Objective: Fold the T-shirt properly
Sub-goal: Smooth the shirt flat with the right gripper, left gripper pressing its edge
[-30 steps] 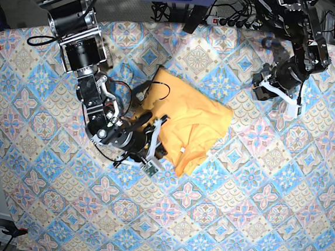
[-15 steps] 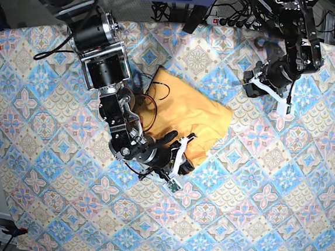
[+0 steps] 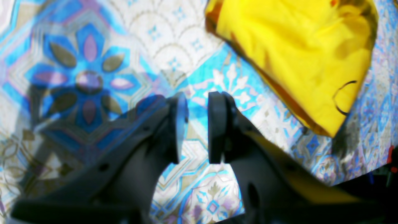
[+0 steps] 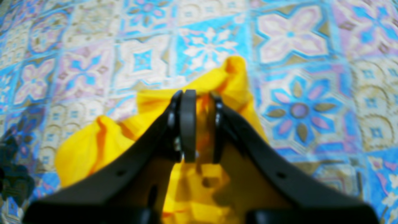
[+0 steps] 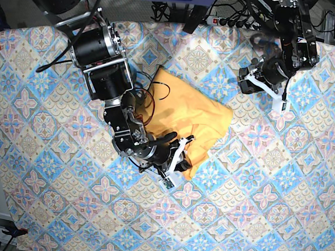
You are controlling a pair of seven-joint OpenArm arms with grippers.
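We are looking down on a tabletop (image 5: 279, 188) covered by a blue-and-pink patterned tablecloth (image 5: 253, 215), with the T-shirt (image 5: 186, 112) lying bunched near the middle of it, slightly toward the far edge. The pale yellow-orange cloth is spreading from a corner near the right arm's upper links out to a rounded edge toward the centre, with a narrower flap hanging toward the near side.

Our right claw (image 5: 175, 155) is sitting at that near flap. In the right wrist view the right claw (image 4: 199, 124) is pinching a raised ridge of the T-shirt (image 4: 93, 146); the two jaws are standing nearly together with a thin fold of yellow cloth showing in the narrow gap between them, and the fabric is peaking up just beyond the tips.

Our left claw (image 5: 265, 87) is hanging over bare tablecloth, well apart from the shirt. In the left wrist view the left claw (image 3: 197, 127) is holding nothing, its jaws parted by a small gap, with the patterned tablecloth (image 3: 93, 68) visible between them. The T-shirt (image 3: 298, 56) is filling that view's upper right corner, with a thin black squiggle (image 3: 342, 98) lying on the cloth near its lower edge.
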